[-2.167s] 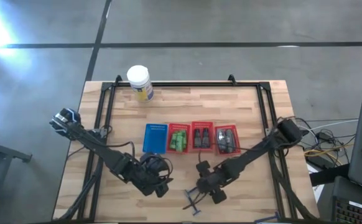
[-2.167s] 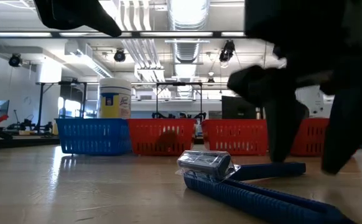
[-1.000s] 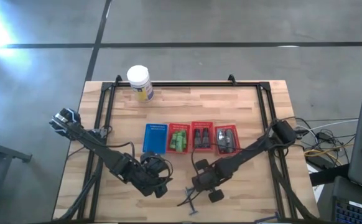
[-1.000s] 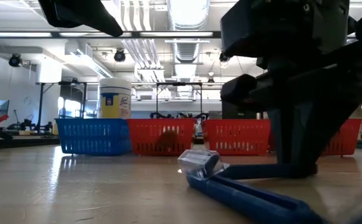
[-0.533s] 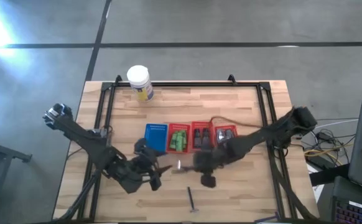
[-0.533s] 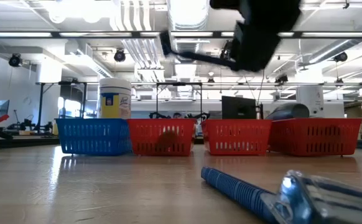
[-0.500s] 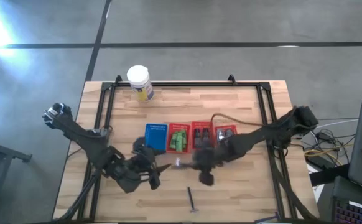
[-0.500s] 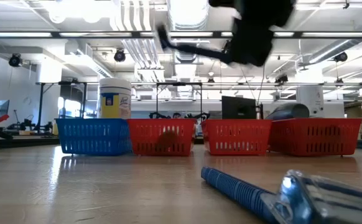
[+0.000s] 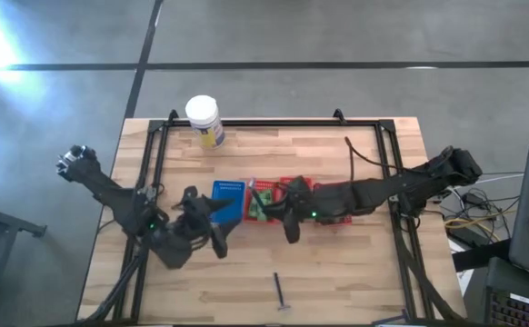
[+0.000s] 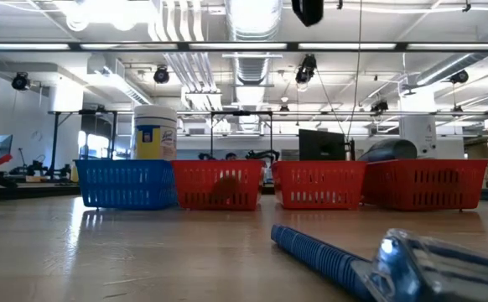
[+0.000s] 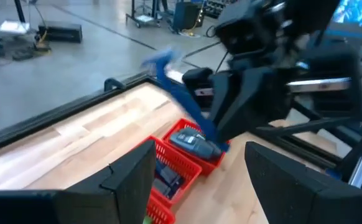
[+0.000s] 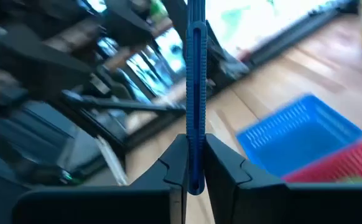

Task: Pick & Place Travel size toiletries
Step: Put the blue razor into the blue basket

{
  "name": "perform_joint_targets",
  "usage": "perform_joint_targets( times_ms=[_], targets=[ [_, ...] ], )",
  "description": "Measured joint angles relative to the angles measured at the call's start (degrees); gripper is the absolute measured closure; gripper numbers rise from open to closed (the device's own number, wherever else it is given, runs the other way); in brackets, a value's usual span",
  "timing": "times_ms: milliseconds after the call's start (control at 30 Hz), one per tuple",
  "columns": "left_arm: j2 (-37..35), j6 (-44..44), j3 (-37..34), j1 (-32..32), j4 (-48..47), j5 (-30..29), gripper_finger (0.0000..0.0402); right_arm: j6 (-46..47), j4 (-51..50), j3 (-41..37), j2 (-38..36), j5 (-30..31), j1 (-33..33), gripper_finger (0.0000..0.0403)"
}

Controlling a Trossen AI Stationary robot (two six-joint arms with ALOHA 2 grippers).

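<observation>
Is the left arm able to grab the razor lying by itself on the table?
Probably yes. The left gripper has its jaws open and empty, and the razor lies alone on the bare table nearby, with nothing between them.

You are working on a tabletop [image 9: 355, 272] of pale wood strips, its grain plain and its finish matt to faintly satin, with a black metal frame [image 9: 274, 122] running round its edges. The blue basket [image 9: 227, 201] and the red baskets [image 10: 319, 184] look like ribbed moulded plastic with a mild sheen. The razor [image 10: 345, 267] lying near the front edge has a blue ribbed plastic handle and a clear, glossy head. The blue razor [image 12: 195, 93] in the right gripper [image 12: 195, 177] looks smooth, grooved plastic; the fingers [image 12: 231, 180] are matt black. The white jar [image 9: 203, 117] at the far left corner looks like smooth plastic with a yellow paper label.
</observation>
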Motion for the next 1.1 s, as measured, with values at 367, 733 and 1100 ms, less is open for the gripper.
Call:
perform_joint_targets(
  times_ms=[367, 733, 1100],
  targets=[
    [-2.16, 8.19, -0.02, 6.48, 13.55, 9.14, 0.0149, -4.47, 9.44, 0.00, 0.03, 1.36, 0.19, 0.0374],
    [-5.33, 11.49, -0.04, 12.12, 19.07, 19.81, 0.0149, -6.76, 15.34, 1.55, 0.03, 1.87, 0.30, 0.0374],
    [-7.48, 19.49, -0.09, 20.69, 18.89, 39.78, 0.0149, -10.86, 15.51, 3.72, 0.01, 2.97, 0.26, 0.0374]
  ],
)
